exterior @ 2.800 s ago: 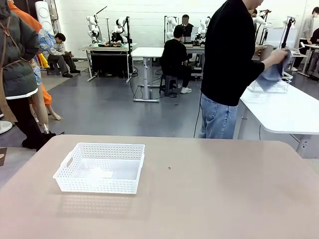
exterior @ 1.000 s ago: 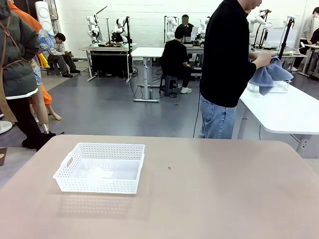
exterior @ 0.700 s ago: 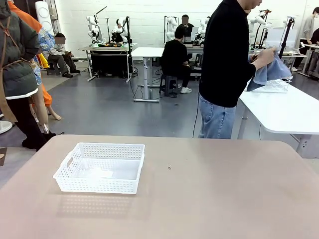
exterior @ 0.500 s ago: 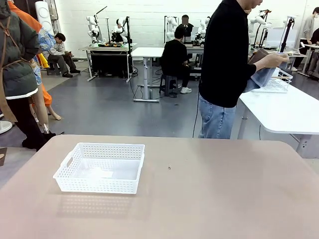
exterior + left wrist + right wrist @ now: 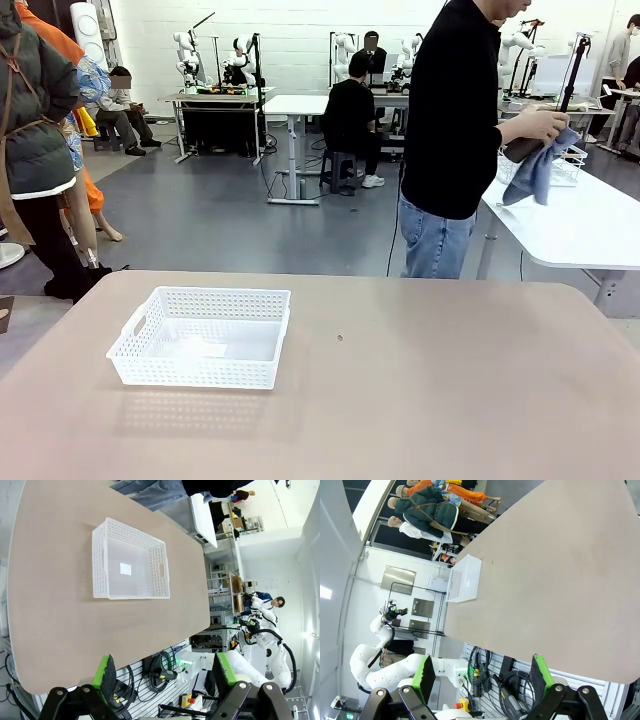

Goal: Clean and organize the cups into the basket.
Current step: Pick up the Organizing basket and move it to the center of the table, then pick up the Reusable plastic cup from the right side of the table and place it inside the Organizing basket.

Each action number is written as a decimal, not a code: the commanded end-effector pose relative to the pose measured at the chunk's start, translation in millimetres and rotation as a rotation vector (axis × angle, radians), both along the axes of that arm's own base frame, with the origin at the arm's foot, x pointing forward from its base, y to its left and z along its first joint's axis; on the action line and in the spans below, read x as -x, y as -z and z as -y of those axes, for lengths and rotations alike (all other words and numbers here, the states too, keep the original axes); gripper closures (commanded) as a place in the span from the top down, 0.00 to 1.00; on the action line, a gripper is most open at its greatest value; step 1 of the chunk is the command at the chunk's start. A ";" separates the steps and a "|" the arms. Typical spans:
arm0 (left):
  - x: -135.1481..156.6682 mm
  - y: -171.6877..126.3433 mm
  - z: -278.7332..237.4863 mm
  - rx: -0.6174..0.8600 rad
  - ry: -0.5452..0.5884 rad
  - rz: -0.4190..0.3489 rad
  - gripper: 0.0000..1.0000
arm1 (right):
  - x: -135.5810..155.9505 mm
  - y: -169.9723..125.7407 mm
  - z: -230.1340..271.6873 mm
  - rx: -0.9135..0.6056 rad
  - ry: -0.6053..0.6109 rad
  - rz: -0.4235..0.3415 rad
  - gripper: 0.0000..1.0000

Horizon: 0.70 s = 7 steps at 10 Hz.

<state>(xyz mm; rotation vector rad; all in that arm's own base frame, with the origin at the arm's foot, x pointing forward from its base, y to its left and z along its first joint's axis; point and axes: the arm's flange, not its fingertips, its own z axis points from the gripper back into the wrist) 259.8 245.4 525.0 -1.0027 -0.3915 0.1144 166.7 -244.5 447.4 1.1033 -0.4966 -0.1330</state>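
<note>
The white mesh basket [image 5: 195, 372] stands with nothing in it on the left half of the tan table [image 5: 430, 400]. It also lies below my left gripper [image 5: 164, 672], as the basket [image 5: 159, 572] far under the open jaws. My right gripper [image 5: 482, 675] is open too, high over the table with the basket [image 5: 465, 580] far off. A person in a black top [image 5: 455, 110] stands past the table's far right corner. Their hands hold a brown cup [image 5: 520, 150], partly wrapped in a blue cloth [image 5: 535, 170].
A white side table [image 5: 580, 220] stands to the right behind the person, with a wire basket [image 5: 566, 168] on it. Other people sit and stand farther back in the room.
The person has brought the cup and cloth down from chest height and shifted the cloth around the cup. The basket has not moved, and both grippers have moved only a little.
</note>
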 end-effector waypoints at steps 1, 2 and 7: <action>1.5 -0.4 -0.6 -0.007 0.002 -0.003 1.00 | -1.6 -1.4 0.9 -0.014 0.001 0.026 1.00; 1.5 -0.4 -0.6 -0.007 0.002 -0.003 1.00 | -1.6 -1.4 0.9 -0.014 0.001 0.026 1.00; 1.5 -0.4 -0.6 -0.007 0.002 -0.003 1.00 | -1.6 -1.4 0.9 -0.014 0.001 0.026 1.00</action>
